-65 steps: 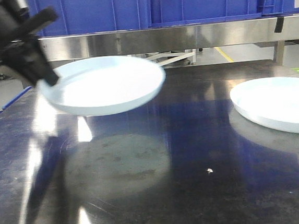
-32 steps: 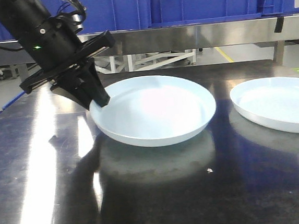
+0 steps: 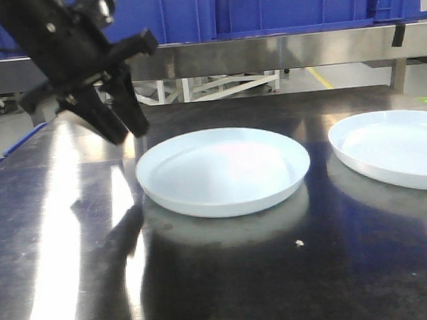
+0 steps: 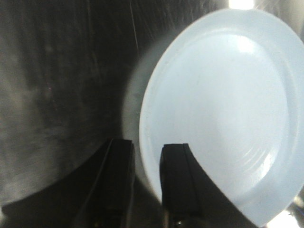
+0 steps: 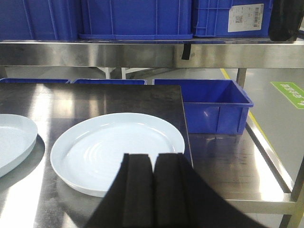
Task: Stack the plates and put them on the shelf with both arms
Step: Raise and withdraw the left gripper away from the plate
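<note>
Though the centre plate [image 3: 222, 170] and the right-hand plate [image 3: 399, 147] both lie flat on the counter [image 3: 232, 286], close together, neither is gripped
Closest in, the left wrist view shows the left gripper [image 4: 147, 145] with jaws parted by a narrow gap, nothing between them, the centre plate's rim just beside one finger; only the front view shows it hanging above the counter off that plate's left edge. Only the right wrist view shows the right gripper [image 5: 153, 156], jaws pressed together on nothing, the right-hand plate just ahead, and a blue bin [image 5: 209, 107] past the counter's end. Farthest back, a steel shelf [image 3: 264, 51] carries blue crates [image 3: 289, 0]
</note>
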Robot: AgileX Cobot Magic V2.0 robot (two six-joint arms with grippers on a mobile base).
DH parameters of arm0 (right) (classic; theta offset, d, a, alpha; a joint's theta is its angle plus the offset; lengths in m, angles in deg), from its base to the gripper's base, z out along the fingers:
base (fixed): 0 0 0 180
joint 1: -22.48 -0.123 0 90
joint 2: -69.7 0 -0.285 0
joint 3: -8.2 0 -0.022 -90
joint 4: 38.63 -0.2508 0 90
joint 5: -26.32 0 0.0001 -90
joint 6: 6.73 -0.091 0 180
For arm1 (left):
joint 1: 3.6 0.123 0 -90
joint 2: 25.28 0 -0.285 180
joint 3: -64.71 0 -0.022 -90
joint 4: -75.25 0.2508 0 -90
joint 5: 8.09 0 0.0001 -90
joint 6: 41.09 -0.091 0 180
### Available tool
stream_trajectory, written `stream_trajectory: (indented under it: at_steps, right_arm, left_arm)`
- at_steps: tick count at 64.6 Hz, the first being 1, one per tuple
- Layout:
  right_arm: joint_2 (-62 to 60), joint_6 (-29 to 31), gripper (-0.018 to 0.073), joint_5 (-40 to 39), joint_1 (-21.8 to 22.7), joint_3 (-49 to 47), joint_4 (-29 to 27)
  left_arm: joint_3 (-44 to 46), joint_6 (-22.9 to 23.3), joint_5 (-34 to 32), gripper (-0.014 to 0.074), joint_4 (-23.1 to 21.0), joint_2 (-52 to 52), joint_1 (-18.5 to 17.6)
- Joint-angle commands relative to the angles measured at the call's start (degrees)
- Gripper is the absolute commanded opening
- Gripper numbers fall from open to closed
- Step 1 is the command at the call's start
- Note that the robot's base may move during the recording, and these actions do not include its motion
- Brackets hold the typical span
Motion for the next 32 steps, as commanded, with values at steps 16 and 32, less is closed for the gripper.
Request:
stream_trajectory:
  at_steps: [16, 32]
  right_arm:
    - [-1.0, 0.2, 0.0055, -4.9, 0.3, 0.1, 0.5]
    - [-1.0, 0.2, 0.0055, -4.9, 0.3, 0.1, 0.5]
  left_arm:
    - [-13.4, 0.1, -17.0, 0.0255, 6.1, -18.7, -2.3]
    - [-32.3, 0.1, -39.4, 0.0142, 14.4, -34.5, -4.9]
